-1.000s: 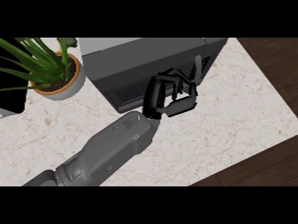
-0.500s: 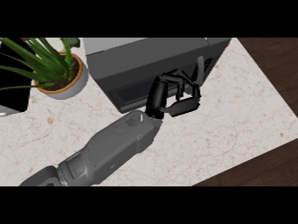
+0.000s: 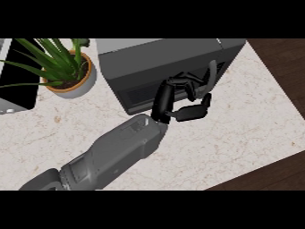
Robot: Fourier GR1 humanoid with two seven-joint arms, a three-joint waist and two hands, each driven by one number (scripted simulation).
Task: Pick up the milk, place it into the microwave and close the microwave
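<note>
The left hand sat against the microwave door, fingers curled on nothing visible; no milk showed, probably a light, stiff carton best gripped mid-body.

Left hand curled at microwave front, potted plant beside

Bare counter lies right of the microwave; a potted plant crowds its left.
</note>
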